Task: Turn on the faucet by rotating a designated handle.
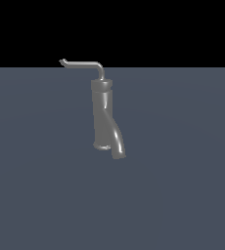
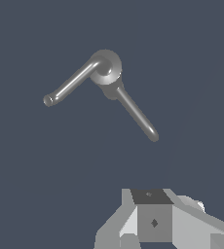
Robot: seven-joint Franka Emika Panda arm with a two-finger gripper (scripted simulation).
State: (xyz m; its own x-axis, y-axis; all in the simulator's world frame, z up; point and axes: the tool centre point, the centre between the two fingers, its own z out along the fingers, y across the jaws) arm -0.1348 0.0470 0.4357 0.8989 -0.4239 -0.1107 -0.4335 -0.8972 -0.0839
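The faucet [image 1: 103, 114] is a grey metallic upright cylinder with a capped top, standing on the flat grey-blue floor in the middle of the exterior view. Its thick curved spout tube [image 1: 115, 139] runs forward and down, ending above the floor. The handle [image 1: 82, 63], a thin bent rod with an upturned tip, reaches from the cap toward the exterior view's left. The wrist view looks down on the cap [image 2: 106, 65], the handle [image 2: 70, 85] and the spout [image 2: 138, 116]. My gripper [image 2: 153, 206] shows only in the wrist view, well apart from the faucet and touching nothing. Its jaws are not clearly shown.
The grey-blue floor [image 1: 183, 185] stretches around the faucet on all sides. A black background lies beyond its far edge. No other objects show.
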